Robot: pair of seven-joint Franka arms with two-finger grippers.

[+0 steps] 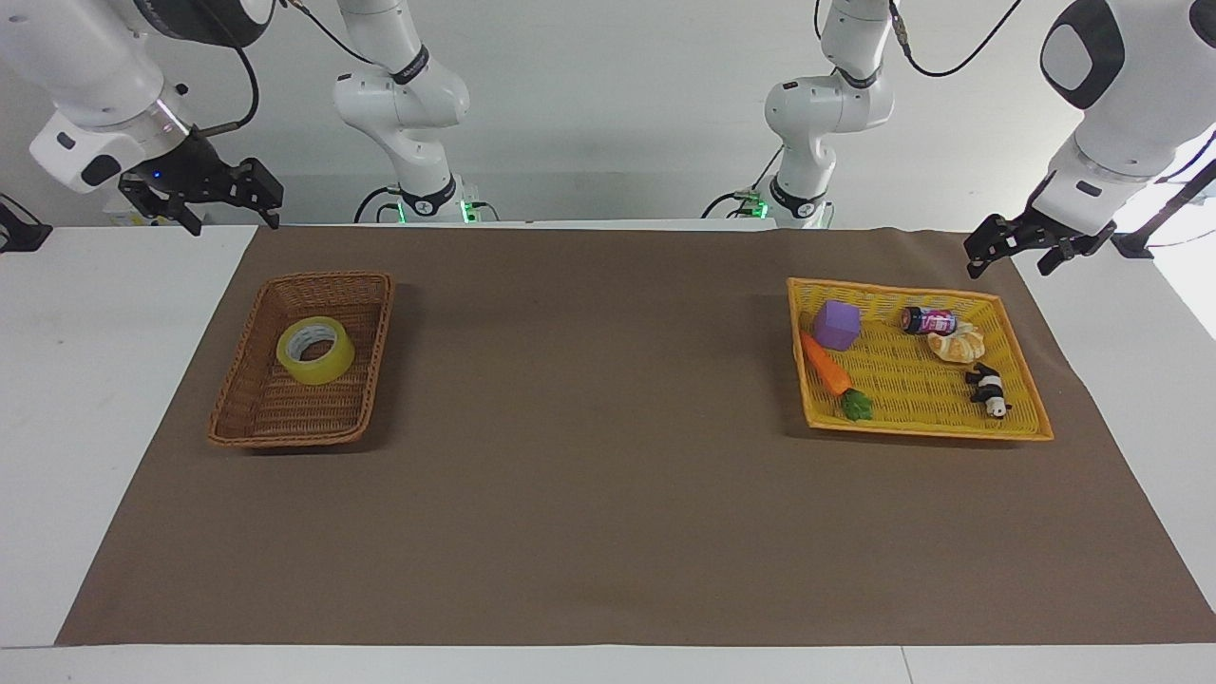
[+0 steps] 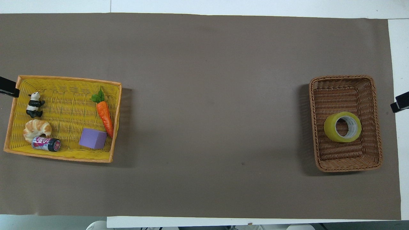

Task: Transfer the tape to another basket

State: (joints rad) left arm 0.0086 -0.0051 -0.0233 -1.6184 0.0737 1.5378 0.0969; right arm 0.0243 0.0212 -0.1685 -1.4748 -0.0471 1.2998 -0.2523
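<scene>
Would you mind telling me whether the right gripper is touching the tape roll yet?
Apart. The facing view shows the right gripper raised over the table's edge, with a clear gap to the tape roll lying in the brown wicker basket.

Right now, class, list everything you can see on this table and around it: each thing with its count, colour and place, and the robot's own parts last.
Tape: one, translucent yellow, in the brown basket.
Brown basket: one, woven wicker, at the right arm's end of the mat.
Yellow tray-basket: one, bright yellow, at the left arm's end.
Cube: one, purple, in the yellow tray-basket.
Carrot: one, orange with green leaves, beside the cube.
Can: one, dark with pink label, lying beside the croissant.
Croissant: one, golden.
Panda: one, black and white, same tray-basket.
Mat: one, brown, covering the table.
Right gripper: open, raised near the brown basket's end.
Left gripper: open, waiting by the yellow tray-basket.
</scene>
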